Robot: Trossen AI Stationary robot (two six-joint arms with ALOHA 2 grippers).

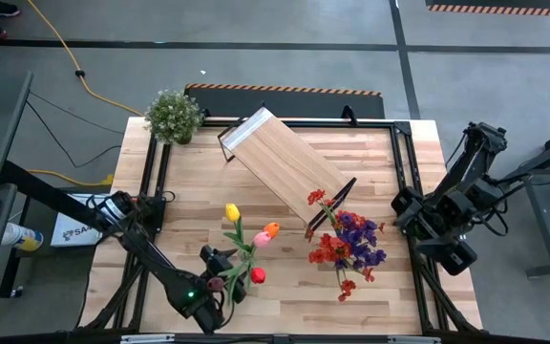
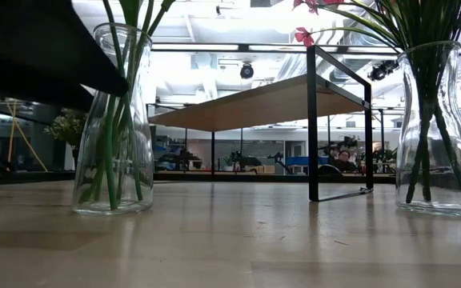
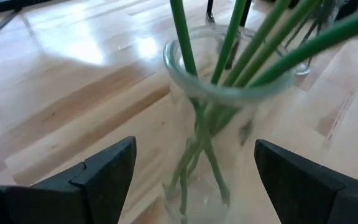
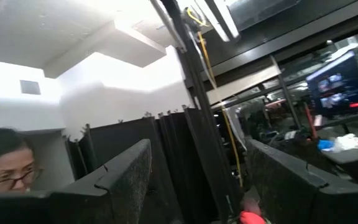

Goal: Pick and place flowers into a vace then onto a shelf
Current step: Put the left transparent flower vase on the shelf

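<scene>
Two glass vases counted: one (image 2: 116, 120) with tulips, one (image 2: 437, 128) with sprays. Five tulips (image 1: 246, 247) seen: yellow, orange, pink, red, dark purple. One shelf (image 1: 285, 164). One potted plant (image 1: 173, 116). Two arms noted. One person (image 4: 5, 165) glimpsed.

Overhead camera stares straight down on the whole counter (image 1: 285, 287). Low camera sits at counter level, facing the shelf (image 2: 254, 104) between both vases, shared with overhead. Left wrist camera hugs one vase (image 3: 229, 124); right wrist faces the room.
</scene>
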